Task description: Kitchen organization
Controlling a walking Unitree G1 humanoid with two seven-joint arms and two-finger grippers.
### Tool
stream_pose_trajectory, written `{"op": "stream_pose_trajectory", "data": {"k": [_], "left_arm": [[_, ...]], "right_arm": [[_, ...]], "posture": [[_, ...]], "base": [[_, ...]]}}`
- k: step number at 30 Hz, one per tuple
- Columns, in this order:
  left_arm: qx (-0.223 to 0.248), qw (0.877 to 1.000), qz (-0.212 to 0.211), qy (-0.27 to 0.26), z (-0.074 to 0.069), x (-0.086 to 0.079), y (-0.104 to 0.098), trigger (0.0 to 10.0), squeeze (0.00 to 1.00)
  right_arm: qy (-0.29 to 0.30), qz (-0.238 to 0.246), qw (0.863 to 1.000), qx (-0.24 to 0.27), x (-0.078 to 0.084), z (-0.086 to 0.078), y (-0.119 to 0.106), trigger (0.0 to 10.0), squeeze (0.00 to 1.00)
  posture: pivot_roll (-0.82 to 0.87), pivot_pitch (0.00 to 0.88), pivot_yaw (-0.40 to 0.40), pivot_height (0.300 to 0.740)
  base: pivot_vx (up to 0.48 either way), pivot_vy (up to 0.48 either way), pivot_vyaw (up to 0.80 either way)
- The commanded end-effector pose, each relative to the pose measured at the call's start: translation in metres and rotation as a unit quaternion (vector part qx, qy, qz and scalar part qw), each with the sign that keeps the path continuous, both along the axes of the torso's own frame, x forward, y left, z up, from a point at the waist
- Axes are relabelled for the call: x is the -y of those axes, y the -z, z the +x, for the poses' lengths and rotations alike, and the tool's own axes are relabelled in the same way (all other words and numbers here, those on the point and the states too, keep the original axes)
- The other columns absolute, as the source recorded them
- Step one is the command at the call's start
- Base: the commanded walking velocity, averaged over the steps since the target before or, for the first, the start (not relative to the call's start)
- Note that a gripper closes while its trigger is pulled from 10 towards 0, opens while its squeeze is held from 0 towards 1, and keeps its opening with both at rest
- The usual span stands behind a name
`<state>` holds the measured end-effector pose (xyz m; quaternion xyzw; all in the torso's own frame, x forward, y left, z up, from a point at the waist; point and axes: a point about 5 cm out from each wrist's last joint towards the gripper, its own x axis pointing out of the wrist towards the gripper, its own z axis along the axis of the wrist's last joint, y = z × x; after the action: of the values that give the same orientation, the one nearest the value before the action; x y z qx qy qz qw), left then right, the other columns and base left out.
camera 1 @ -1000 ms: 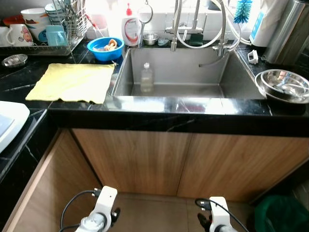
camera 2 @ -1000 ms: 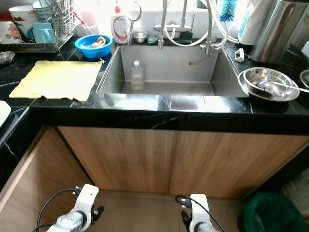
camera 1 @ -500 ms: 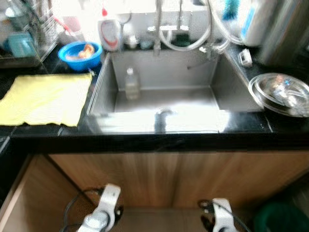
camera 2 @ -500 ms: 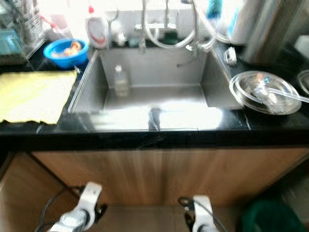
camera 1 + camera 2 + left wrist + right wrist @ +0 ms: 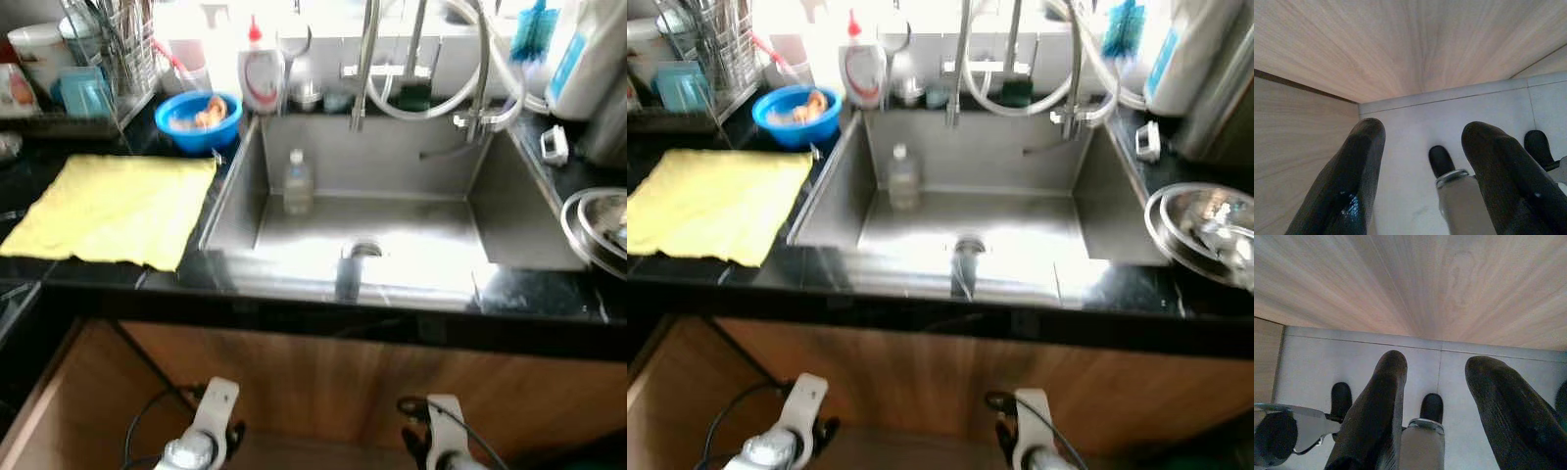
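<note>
A steel sink [image 5: 421, 230] is set in the black counter [image 5: 88, 284] ahead of me. A small clear bottle [image 5: 297, 183] stands upright inside it, near the left wall. A yellow cloth [image 5: 113, 208] lies flat on the counter left of the sink. Behind the cloth sits a blue bowl [image 5: 200, 119] with food scraps. Both arms hang low before the wooden cabinet doors [image 5: 323, 377]. My left gripper [image 5: 1420, 142] and my right gripper [image 5: 1437, 369] are open above the pale floor tiles, and neither holds anything.
A dish rack [image 5: 98, 54] with cups and cutlery stands at the back left. A white soap bottle [image 5: 261, 70], the faucet with hoses [image 5: 364, 59] and a blue brush [image 5: 534, 29] line the back. Steel bowls [image 5: 602, 220] sit right of the sink.
The whole picture has shifted: the camera moved closer, and the counter edge now sits lower in the frame. Nothing on the counter has moved. Both arms hang as before.
</note>
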<state>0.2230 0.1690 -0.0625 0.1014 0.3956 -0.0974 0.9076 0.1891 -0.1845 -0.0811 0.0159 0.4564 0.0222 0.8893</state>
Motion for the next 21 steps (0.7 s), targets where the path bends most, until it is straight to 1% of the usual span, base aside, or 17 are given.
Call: {"op": "stream_pose_trajectory", "data": {"k": [1,10,13,16,21], "left_arm": [[-0.007,1.000,0.008,-0.002,-0.0038,-0.0053,0.0020,10.0,0.00],[-0.008,1.000,0.008,0.005,-0.0045,-0.0037,0.0025,10.0,0.00],[-0.007,1.000,0.000,-0.003,-0.0045,-0.0030,0.0025,10.0,0.00],[-0.009,1.000,0.004,0.005,-0.0047,-0.0021,0.0028,10.0,0.00],[-0.008,1.000,0.007,0.006,-0.0041,-0.0015,0.0025,10.0,0.00]], "right_arm": [[0.003,0.005,1.000,-0.005,-0.0036,-0.0022,0.0017,10.0,0.00],[0.012,0.005,1.000,-0.005,-0.0029,-0.0039,0.0024,10.0,0.00],[0.018,0.007,1.000,-0.005,-0.0028,-0.0044,0.0026,10.0,0.00],[0.020,0.007,1.000,-0.005,-0.0028,-0.0048,0.0028,10.0,0.00],[0.021,0.007,1.000,-0.004,-0.0029,-0.0050,0.0029,10.0,0.00]], "posture": [[-0.02,0.000,0.033,0.740],[-0.02,0.000,0.032,0.740],[-0.02,0.000,0.032,0.740],[-0.02,0.000,0.031,0.740],[-0.02,0.000,0.030,0.740]], "base": [[0.000,0.000,0.00],[0.000,0.000,0.00],[-0.294,0.000,0.00],[-0.374,0.000,0.00],[0.000,0.000,0.00]]}}
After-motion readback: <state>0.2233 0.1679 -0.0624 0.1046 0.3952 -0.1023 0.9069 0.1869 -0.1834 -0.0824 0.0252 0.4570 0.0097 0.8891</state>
